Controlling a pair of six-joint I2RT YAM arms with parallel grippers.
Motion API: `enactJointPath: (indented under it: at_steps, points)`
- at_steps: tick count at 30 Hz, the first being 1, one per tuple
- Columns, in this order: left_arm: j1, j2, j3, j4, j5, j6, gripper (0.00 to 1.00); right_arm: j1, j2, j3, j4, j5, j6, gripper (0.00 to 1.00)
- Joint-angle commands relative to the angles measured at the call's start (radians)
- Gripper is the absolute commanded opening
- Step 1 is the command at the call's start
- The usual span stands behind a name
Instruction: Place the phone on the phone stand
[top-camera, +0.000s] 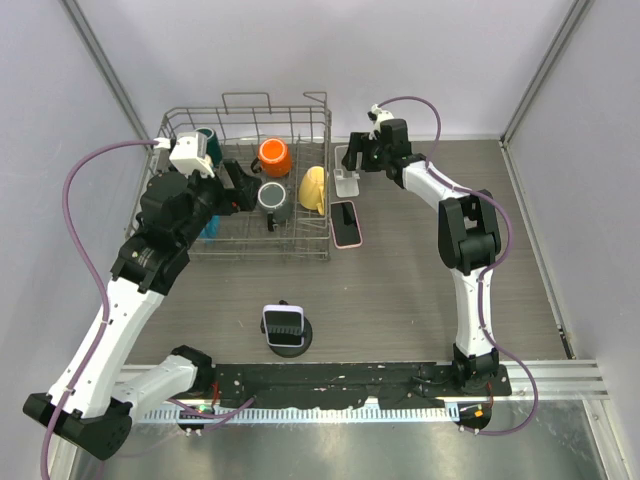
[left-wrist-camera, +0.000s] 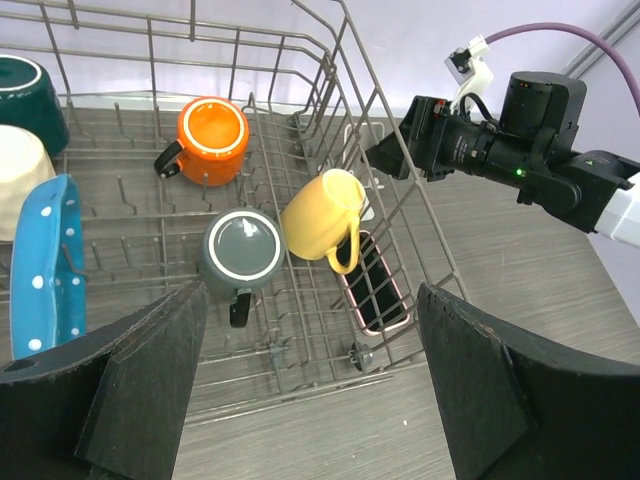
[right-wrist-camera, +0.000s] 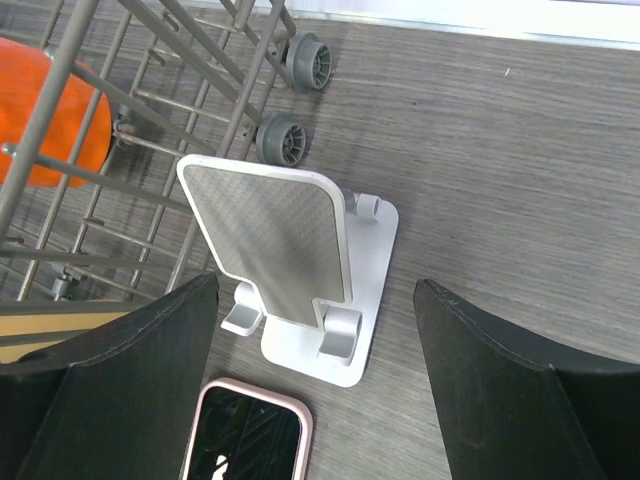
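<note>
Pink-cased phone is found flat, screen up, on the grey bench, not yet lifted. The white plastic phone stand is set just at its 12 o'clock, its backrest bare.

Right hand is held above the stand, fingers spread, nothing gripped. Left hand is held open and empty over the wire dish rack.

The rack wall is seen close at the phone's 9 o'clock, so a grasp from that side is judged cramped. A yellow mug is tipped inside.
</note>
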Motion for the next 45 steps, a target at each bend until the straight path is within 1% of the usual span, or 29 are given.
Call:
enactJointPath:
  at_steps: [1,5,11,13,18,23,26,27,28,30,31,32,34,35,36,37,38,39,40,43,44,45]
  points:
    - [0.021,0.014,-0.003,0.059,0.061,-0.03,0.89,0.007,-0.036,-0.006,0.112,0.001,-0.005,0.84]
    - [0.03,0.023,0.0,0.056,0.087,-0.038,0.89,0.021,-0.018,0.023,0.088,0.041,-0.014,0.85]
    - [0.034,0.028,-0.001,0.057,0.064,-0.027,0.88,0.053,0.033,0.112,0.028,0.102,-0.033,0.85]
    - [0.034,0.031,-0.001,0.056,0.076,-0.029,0.88,0.064,0.036,0.126,0.024,0.113,-0.034,0.85]
    - [0.037,0.026,-0.001,0.057,0.089,-0.026,0.88,0.084,0.088,0.199,-0.044,0.225,-0.056,0.85]
    - [0.037,0.034,0.0,0.056,0.081,-0.024,0.87,0.119,0.131,0.278,-0.096,0.285,-0.086,0.85]
    - [0.037,0.033,0.0,0.056,0.086,-0.024,0.87,0.145,0.168,0.337,-0.145,0.396,-0.116,0.85]
    - [0.037,0.03,-0.001,0.057,0.081,-0.022,0.87,0.163,0.183,0.362,-0.16,0.471,-0.125,0.84]
    - [0.037,0.026,-0.003,0.057,0.076,-0.018,0.87,0.171,0.191,0.376,-0.165,0.501,-0.128,0.82]
    - [0.039,0.029,-0.004,0.056,0.058,-0.015,0.87,0.185,0.202,0.405,-0.18,0.567,-0.125,0.68]
    - [0.039,0.034,-0.004,0.057,0.056,-0.013,0.87,0.185,0.199,0.407,-0.182,0.573,-0.12,0.43]
    - [0.037,0.039,-0.004,0.054,0.062,-0.015,0.87,0.185,0.196,0.407,-0.18,0.581,-0.107,0.32]
    - [0.037,0.043,-0.003,0.054,0.072,-0.019,0.87,0.177,0.174,0.399,-0.174,0.598,-0.096,0.14]
    - [0.039,0.045,-0.003,0.054,0.072,-0.018,0.87,0.173,0.162,0.394,-0.173,0.604,-0.096,0.12]
    - [0.037,0.043,-0.004,0.056,0.069,-0.018,0.87,0.167,0.145,0.362,-0.15,0.612,-0.1,0.06]
    - [0.039,0.043,-0.008,0.057,0.061,-0.015,0.87,0.159,0.093,0.332,-0.124,0.622,-0.108,0.01]
    - [0.037,0.043,-0.012,0.06,0.055,-0.01,0.87,0.154,0.063,0.297,-0.049,0.618,-0.111,0.01]
    - [0.037,0.045,-0.012,0.06,0.043,-0.009,0.87,0.142,0.033,0.223,-0.018,0.613,-0.114,0.01]
    - [0.039,0.048,-0.012,0.057,0.043,-0.009,0.87,0.119,-0.023,0.197,0.003,0.618,-0.113,0.0]
    - [0.039,0.057,-0.014,0.059,0.052,-0.012,0.87,0.06,-0.105,0.112,0.011,0.65,-0.093,0.01]
    - [0.039,0.063,-0.012,0.057,0.055,-0.015,0.87,0.044,-0.182,0.076,0.008,0.658,-0.071,0.0]
    - [0.041,0.063,-0.012,0.057,0.056,-0.016,0.87,0.029,-0.227,-0.028,0.011,0.662,-0.059,0.0]
